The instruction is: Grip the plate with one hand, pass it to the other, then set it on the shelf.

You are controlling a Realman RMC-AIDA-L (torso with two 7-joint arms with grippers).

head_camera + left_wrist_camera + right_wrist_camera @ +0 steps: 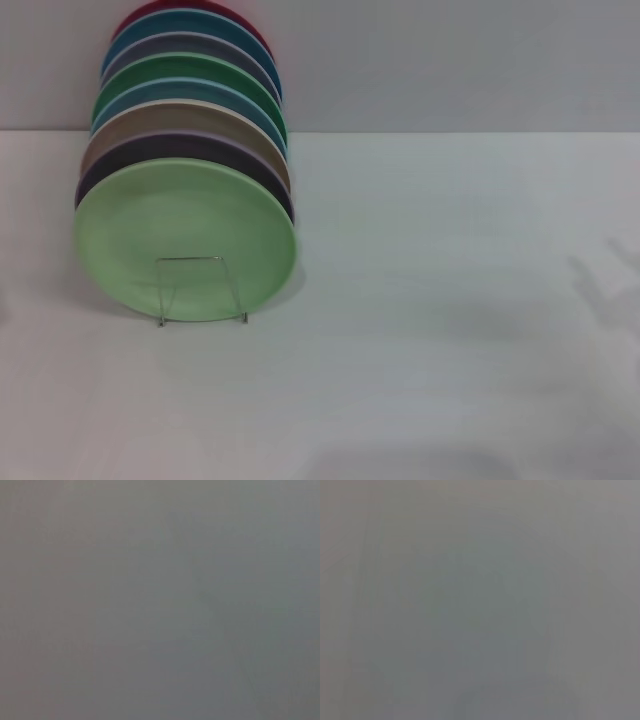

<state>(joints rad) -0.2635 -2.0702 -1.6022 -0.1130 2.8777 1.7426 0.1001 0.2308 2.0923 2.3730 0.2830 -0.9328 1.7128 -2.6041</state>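
The pale mint-green plate [185,238] stands upright at the front of a row of plates, at the left of the head view. It leans in the metal wire plate stand [200,290], whose thin front legs show before its lower part. Neither gripper shows in any view. Both wrist views show only a plain grey surface.
Behind the mint plate stand several more plates in a row: dark purple [190,153], tan, teal, darker green [190,72], lavender, blue and red. They stand on a white table [450,330] before a grey wall.
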